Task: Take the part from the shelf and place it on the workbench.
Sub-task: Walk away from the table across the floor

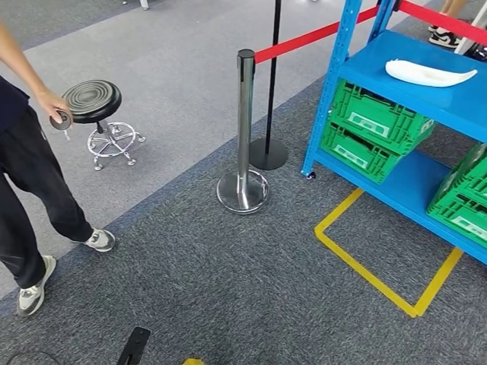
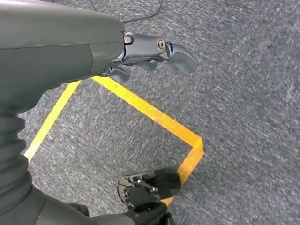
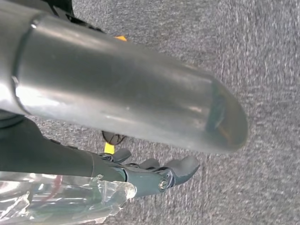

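White part (image 1: pixel 428 73) on blue shelf (image 1: pixel 459 103); crate (image 1: pixel 373 118) labels illegible.

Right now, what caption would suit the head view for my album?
White part waits on the blue shelf above green crates; a person stands left by a stool.

One white part (image 1: pixel 428 73), four green crates (image 1: pixel 376 118), two posts (image 1: pixel 244 129), one stool (image 1: pixel 94 103).

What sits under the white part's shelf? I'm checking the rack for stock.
Under the blue shelf holding the white part, two green crates are stacked on the lower shelf, with more green crates further right. The walls cover their contents.
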`<action>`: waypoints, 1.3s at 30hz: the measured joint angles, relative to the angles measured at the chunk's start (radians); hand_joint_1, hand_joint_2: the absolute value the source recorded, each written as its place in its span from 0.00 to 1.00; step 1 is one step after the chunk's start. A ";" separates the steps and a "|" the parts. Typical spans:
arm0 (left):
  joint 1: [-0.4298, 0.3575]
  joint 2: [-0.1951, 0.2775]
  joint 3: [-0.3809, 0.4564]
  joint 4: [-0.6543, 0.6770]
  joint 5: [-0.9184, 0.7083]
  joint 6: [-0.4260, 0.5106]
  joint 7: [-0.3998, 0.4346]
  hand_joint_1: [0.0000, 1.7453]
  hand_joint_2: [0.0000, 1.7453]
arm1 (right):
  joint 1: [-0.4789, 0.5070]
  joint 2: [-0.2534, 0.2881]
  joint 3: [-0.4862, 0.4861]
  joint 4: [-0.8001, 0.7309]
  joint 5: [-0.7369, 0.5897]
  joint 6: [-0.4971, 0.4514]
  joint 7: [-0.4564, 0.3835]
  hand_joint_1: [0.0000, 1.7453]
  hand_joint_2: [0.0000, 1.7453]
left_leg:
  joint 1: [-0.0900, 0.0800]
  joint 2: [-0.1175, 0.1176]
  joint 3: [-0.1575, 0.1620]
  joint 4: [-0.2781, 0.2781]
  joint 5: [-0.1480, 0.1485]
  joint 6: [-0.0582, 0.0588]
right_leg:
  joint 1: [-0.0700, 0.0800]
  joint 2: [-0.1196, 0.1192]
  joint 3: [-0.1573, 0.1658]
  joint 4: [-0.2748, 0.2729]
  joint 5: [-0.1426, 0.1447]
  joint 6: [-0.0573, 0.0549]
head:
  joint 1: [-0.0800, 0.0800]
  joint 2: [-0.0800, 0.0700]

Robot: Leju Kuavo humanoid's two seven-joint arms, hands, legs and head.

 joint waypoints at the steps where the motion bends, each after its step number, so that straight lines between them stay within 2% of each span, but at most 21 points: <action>1: -0.001 0.000 0.000 0.000 0.000 0.000 0.000 0.00 1.00 | 0.001 0.001 0.000 0.000 0.000 0.000 0.000 0.00 0.00 | 0.002 -0.006 -0.001 0.005 -0.006 -0.006 | -0.001 0.008 0.000 -0.002 0.002 -0.006 | -0.001 0.000; 3: -0.002 0.000 0.000 0.000 -0.001 0.000 0.000 0.00 1.00 | 0.000 0.002 0.000 0.000 0.001 -0.001 0.001 0.00 0.00 | 0.006 -0.037 -0.028 0.069 -0.049 -0.016 | -0.005 0.024 0.001 -0.006 0.007 -0.018 | -0.005 0.000; 5: 0.000 0.000 0.000 0.000 -0.001 0.001 0.001 0.00 1.00 | -0.003 0.003 0.000 0.000 0.001 -0.001 0.001 0.00 0.00 | 0.007 -0.065 -0.092 0.203 -0.114 -0.020 | -0.006 0.042 -0.001 -0.006 0.008 -0.023 | -0.008 0.000; 7: 0.004 0.000 0.000 0.000 -0.001 0.001 0.002 0.00 1.00 | -0.001 0.003 0.000 0.000 0.002 -0.001 0.002 0.00 0.00 | 0.008 -0.072 -0.139 0.288 -0.132 -0.021 | -0.005 0.062 -0.001 -0.006 0.008 -0.024 | -0.009 0.000; 8: 0.005 0.000 0.000 0.000 -0.002 0.001 0.003 0.00 1.00 | 0.000 0.003 0.000 0.000 0.004 -0.002 0.002 0.00 0.00 | 0.008 -0.074 -0.137 0.278 -0.111 -0.020 | -0.005 0.074 -0.001 -0.006 0.008 -0.024 | -0.009 0.000; 9: 0.005 0.000 0.000 0.000 -0.003 0.001 0.003 0.00 1.00 | 0.000 0.004 0.000 0.000 0.005 -0.003 0.002 0.00 0.00 | 0.009 -0.078 -0.116 0.229 -0.075 -0.019 | -0.006 0.085 0.000 -0.006 0.008 -0.023 | -0.009 0.000; 11: 0.004 0.001 0.000 0.000 -0.007 0.001 0.004 0.00 1.00 | 0.000 0.005 0.000 0.001 0.008 -0.004 0.003 0.00 0.00 | 0.014 -0.109 -0.052 0.088 -0.008 -0.016 | -0.006 0.108 -0.001 -0.003 0.008 -0.016 | -0.010 0.000; 13: 0.002 0.001 0.000 0.000 -0.010 0.002 0.006 0.00 1.00 | -0.001 0.006 0.000 0.001 0.009 -0.006 0.004 0.00 0.00 | 0.017 -0.135 -0.017 0.010 0.009 -0.012 | -0.006 0.125 -0.007 -0.001 0.009 -0.005 | -0.011 0.000; 15: 0.000 0.001 0.000 0.000 -0.010 0.002 0.008 0.00 1.00 | 0.003 0.006 0.000 0.001 0.009 -0.008 0.006 0.00 0.00 | 0.014 -0.128 -0.015 0.004 0.006 -0.001 | -0.008 0.138 -0.014 -0.007 0.012 0.008 | -0.011 0.000; 17: -0.002 0.001 0.000 0.000 -0.011 0.003 0.009 0.00 1.00 | 0.008 0.006 0.000 0.001 0.009 -0.009 0.007 0.00 0.00 | 0.014 -0.113 -0.014 -0.001 0.010 0.015 | -0.010 0.112 -0.028 0.011 -0.001 0.018 | -0.009 0.000; 18: -0.002 0.000 0.000 0.000 -0.011 0.003 0.009 0.00 1.00 | 0.008 0.006 0.000 0.001 0.010 -0.009 0.007 0.00 0.00 | 0.014 -0.103 -0.013 -0.004 0.011 0.021 | -0.010 0.089 -0.047 0.050 -0.025 0.021 | -0.006 0.000; 20: 0.000 0.000 0.000 0.000 -0.012 0.002 0.009 0.00 1.00 | 0.003 0.007 0.000 0.001 0.010 -0.008 0.008 0.00 0.00 | 0.010 -0.082 -0.013 -0.004 0.009 0.029 | -0.009 0.047 -0.112 0.183 -0.092 0.024 | -0.002 0.000; 22: 0.002 0.000 0.000 0.000 -0.013 0.001 0.009 0.00 1.00 | 0.000 0.007 0.000 0.001 0.010 -0.008 0.007 0.00 0.00 | 0.007 -0.065 -0.012 -0.003 0.008 0.031 | -0.008 0.040 -0.165 0.292 -0.134 0.027 | -0.003 0.000; 23: 0.003 0.000 0.000 0.000 -0.013 0.001 0.009 0.00 1.00 | 0.000 0.007 0.000 0.001 0.010 -0.008 0.007 0.00 0.00 | 0.007 -0.061 -0.012 -0.003 0.007 0.032 | -0.008 0.039 -0.175 0.313 -0.140 0.027 | -0.003 0.000; 27: 0.003 0.000 0.000 0.000 -0.014 0.001 0.009 0.00 1.00 | 0.001 0.007 0.000 0.001 0.010 -0.008 0.007 0.00 0.00 | 0.006 -0.057 -0.012 -0.003 0.007 0.032 | -0.008 0.039 -0.178 0.320 -0.138 0.027 | -0.003 0.000; 29: 0.002 0.000 0.000 0.000 -0.014 0.001 0.009 0.00 1.00 | 0.002 0.007 0.000 0.001 0.010 -0.009 0.008 0.00 0.00 | 0.006 -0.050 -0.010 -0.003 0.005 0.032 | -0.008 0.038 -0.167 0.298 -0.118 0.026 | -0.003 0.000; 32: 0.001 -0.002 0.000 0.000 -0.014 0.002 0.006 0.00 1.00 | -0.001 0.007 0.000 0.001 0.012 -0.007 0.007 0.00 0.00 | -0.002 -0.011 0.006 0.000 -0.008 0.013 | 0.000 -0.003 -0.041 0.065 -0.016 0.007 | -0.005 0.000; 33: 0.001 -0.003 0.000 0.000 -0.014 0.003 0.005 0.00 1.00 | -0.001 0.007 0.000 0.001 0.014 -0.007 0.007 0.00 0.00 | -0.004 0.002 0.010 0.000 -0.012 0.005 | 0.003 -0.011 -0.012 0.010 0.003 -0.002 | -0.006 0.000; 34: -0.001 -0.003 0.000 0.000 -0.014 0.004 0.005 0.00 1.00 | 0.001 0.007 0.000 0.001 0.014 -0.007 0.007 0.00 0.00 | -0.003 0.006 0.012 0.000 -0.014 0.000 | 0.002 -0.002 -0.013 0.009 0.005 -0.007 | -0.006 0.000; 36: -0.003 -0.003 0.000 0.000 -0.014 0.004 0.004 0.00 1.00 | 0.002 0.007 0.000 0.001 0.016 -0.007 0.007 0.00 0.00 | 0.000 -0.017 0.000 0.034 -0.042 -0.010 | -0.002 0.015 -0.013 0.006 0.008 -0.019 | -0.009 0.000; 39: -0.001 -0.003 0.000 0.000 -0.014 0.004 0.004 0.00 1.00 | -0.002 0.007 -0.001 0.001 0.022 -0.007 0.006 0.00 0.00 | 0.003 -0.065 -0.090 0.224 -0.135 -0.018 | -0.004 0.043 -0.014 0.005 0.010 -0.030 | -0.014 0.000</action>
